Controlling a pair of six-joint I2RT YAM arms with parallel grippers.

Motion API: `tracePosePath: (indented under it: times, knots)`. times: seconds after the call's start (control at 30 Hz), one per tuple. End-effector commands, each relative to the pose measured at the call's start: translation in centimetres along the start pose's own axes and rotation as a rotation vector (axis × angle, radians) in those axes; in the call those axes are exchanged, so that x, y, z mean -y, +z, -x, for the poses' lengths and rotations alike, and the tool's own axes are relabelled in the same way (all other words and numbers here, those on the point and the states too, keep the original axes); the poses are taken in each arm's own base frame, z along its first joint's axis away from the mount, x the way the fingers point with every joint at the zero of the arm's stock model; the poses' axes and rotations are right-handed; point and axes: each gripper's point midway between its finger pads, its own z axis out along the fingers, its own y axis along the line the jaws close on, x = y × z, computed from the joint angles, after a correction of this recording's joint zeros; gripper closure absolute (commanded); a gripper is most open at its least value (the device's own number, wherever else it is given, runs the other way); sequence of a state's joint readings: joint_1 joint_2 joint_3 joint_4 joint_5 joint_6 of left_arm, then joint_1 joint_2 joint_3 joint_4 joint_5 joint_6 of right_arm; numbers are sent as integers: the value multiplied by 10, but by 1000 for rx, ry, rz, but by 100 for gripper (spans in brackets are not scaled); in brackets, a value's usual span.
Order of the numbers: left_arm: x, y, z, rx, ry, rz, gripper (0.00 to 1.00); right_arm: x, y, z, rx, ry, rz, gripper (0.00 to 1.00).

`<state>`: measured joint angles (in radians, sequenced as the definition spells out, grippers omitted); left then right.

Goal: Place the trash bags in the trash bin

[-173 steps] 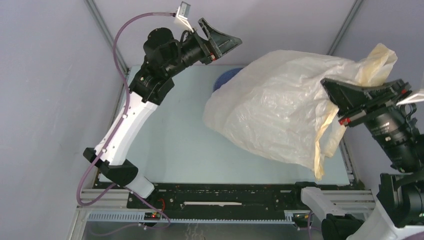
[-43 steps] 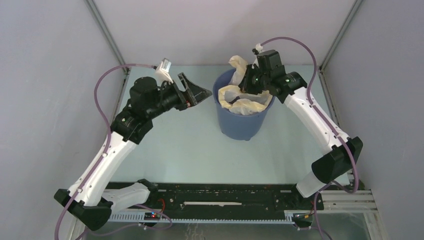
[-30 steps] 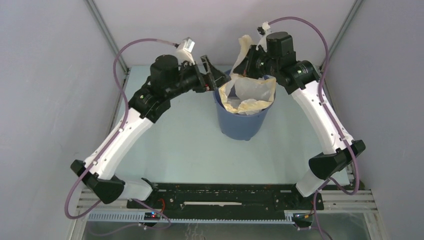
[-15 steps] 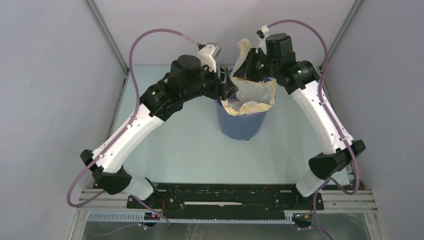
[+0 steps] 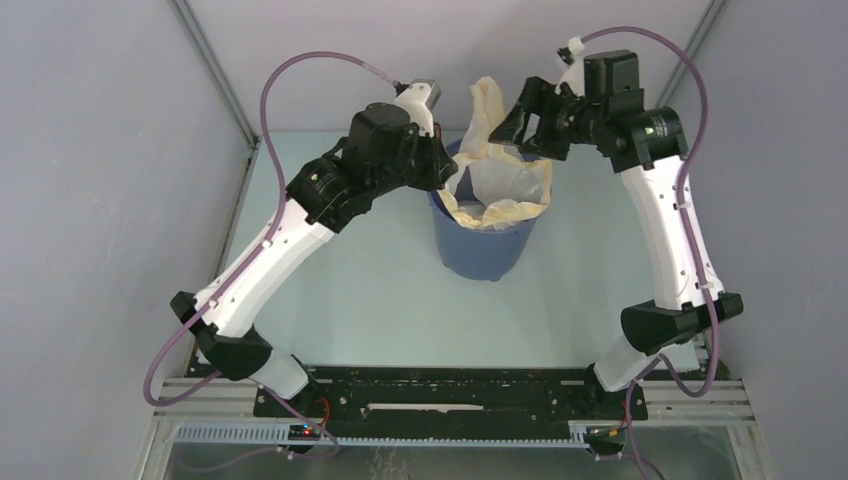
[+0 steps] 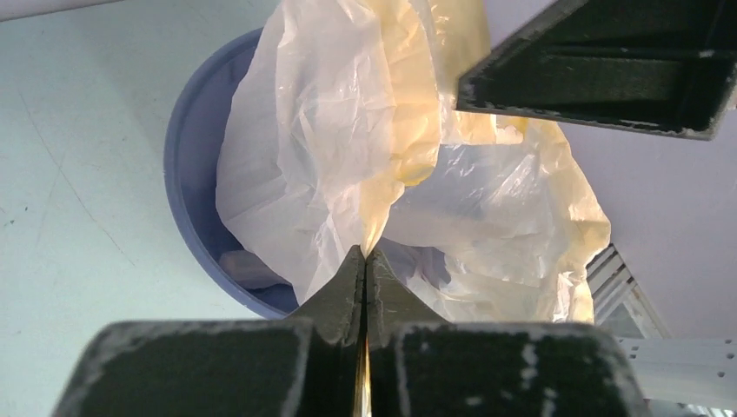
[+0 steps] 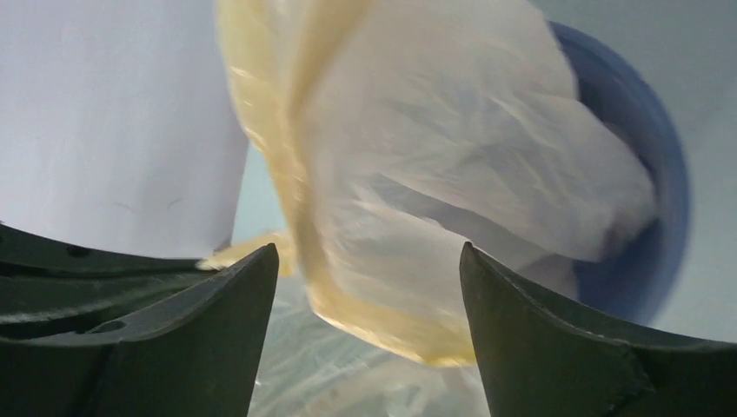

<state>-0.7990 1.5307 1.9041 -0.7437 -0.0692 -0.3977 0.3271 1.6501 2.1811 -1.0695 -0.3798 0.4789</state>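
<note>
The trash bin (image 5: 484, 248) is a round blue bucket at the table's far middle. The trash bag (image 5: 497, 185), thin, crinkly and cream-white, sits mostly inside it, and one flap (image 5: 487, 103) stands up above the rim. My left gripper (image 5: 451, 177) is at the bin's left rim, shut on a fold of the bag (image 6: 348, 130), with plastic showing between its fingertips (image 6: 355, 269). My right gripper (image 5: 527, 122) hovers above the bin's far right rim, open, with the bag (image 7: 417, 156) hanging loose in front of it, untouched. The bin's wall (image 7: 665, 217) shows behind.
Grey walls and metal frame posts (image 5: 210, 70) close in the pale table (image 5: 350, 290) on three sides. Both arms arch over the table towards the bin. A black rail (image 5: 450, 395) runs along the near edge. One right-gripper finger (image 6: 600, 78) crosses the left wrist view's top.
My left gripper has shut on the bag's raised fold at the bin's left rim. The right gripper has opened, let the bag go and drawn back up and to the right.
</note>
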Motion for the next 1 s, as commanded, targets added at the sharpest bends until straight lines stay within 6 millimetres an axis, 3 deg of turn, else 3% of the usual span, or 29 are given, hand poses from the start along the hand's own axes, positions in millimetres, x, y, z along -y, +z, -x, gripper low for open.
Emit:
tracePosePath:
  times: [0.0, 0.17, 0.3, 0.43, 0.57, 0.67, 0.83, 0.97]
  knots:
    - [0, -26, 33, 110, -122, -30, 100, 7, -38, -16, -34, -85, -12, 12]
    - [3, -33, 38, 143, -289, -163, 100, 8, -42, -29, -10, -255, 25, 7]
    - [-2, -30, 33, 143, -475, -261, 100, 28, -37, -20, 35, -253, -29, 5]
    - [-19, -26, 27, 178, -615, -295, 100, 40, -34, -14, 53, -258, -58, 5]
    - [-31, -24, 24, 186, -705, -317, 100, 65, -43, -10, 94, -186, -193, 5]
    - [-37, -24, 19, 195, -730, -311, 100, 79, -52, -13, 110, -36, -210, 5]
    - [-57, -21, 3, 225, -784, -262, 100, 76, -58, -37, 75, 100, -126, 6]
    - [-52, -19, 3, 213, -807, -307, 100, 51, -63, -46, 84, 132, 12, 7]
